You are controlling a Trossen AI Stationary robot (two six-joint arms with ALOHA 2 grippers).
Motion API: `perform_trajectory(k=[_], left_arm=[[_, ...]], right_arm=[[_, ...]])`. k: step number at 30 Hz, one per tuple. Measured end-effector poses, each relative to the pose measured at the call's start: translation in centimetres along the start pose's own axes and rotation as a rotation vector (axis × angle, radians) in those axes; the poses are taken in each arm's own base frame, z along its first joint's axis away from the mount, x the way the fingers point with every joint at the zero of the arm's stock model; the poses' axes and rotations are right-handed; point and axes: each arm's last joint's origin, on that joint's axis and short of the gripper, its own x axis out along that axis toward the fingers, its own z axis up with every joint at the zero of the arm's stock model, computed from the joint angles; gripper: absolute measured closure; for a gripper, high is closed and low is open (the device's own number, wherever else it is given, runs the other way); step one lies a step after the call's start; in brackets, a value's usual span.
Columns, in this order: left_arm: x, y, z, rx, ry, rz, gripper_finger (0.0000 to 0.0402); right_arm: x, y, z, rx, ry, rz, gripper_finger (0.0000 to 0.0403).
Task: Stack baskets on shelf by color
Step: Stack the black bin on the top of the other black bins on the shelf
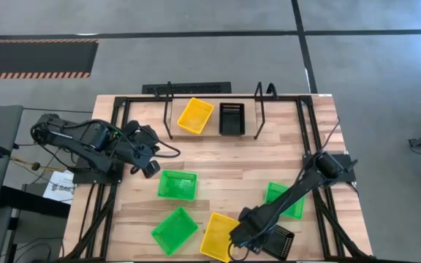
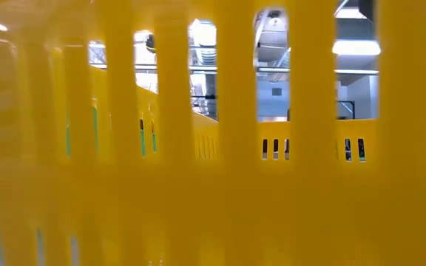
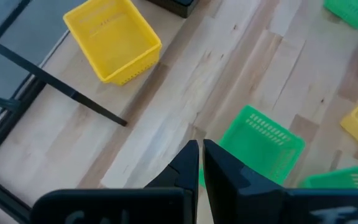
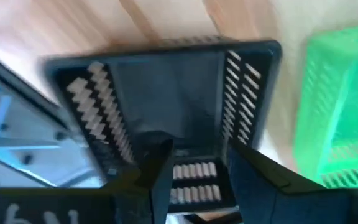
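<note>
A: Where's the right gripper?

B: Near front edge of the table, toward the right front corner, hanging over a black basket. Fingers apart, nothing in them, both over the basket's inside as far as the wrist view shows.

A: So the step is picking up that black one?

B: My guess, yes. It belongs on the black basket already sitting on the shelf at the back edge, middle.

A: Tips?

B: Get one finger inside the wall, one outside, go deep enough before closing, since thin mesh can flex and slip. Lift straight up first. A yellow basket sits just beside on the left, a green basket just behind; dragging would knock them.

A: And at the shelf?

B: Line the long sides up with the black one there so it nests. The yellow basket on the shelf is right next to it, a bit skewed, so come down from above, not sideways.

A: Left gripper?

B: Parked near the left edge, fingers nearly together, empty. Two more green baskets lie toward the front left, untouched.
</note>
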Motion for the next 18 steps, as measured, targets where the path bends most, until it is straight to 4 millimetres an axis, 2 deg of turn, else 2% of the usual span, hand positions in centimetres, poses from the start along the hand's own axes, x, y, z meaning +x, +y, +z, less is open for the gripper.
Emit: perform_trajectory(k=[4,9,18], left_arm=[[0.0,0.0,0.0,-0.025,0.011,-0.014,0.0391],[0.0,-0.1,0.0,-0.045,0.011,-0.014,0.0391],[0.0,-0.1,0.0,-0.056,0.01,-0.015,0.0391]], right_arm=[[0.4,-0.6,-0.2,-0.019,-0.003,-0.093,0.0215],[1.5,-0.9,0.0,-0.048,-0.007,-0.111,0.0201],[3.6,-1.2,0.5,-0.069,-0.053,-0.117,0.0204]])
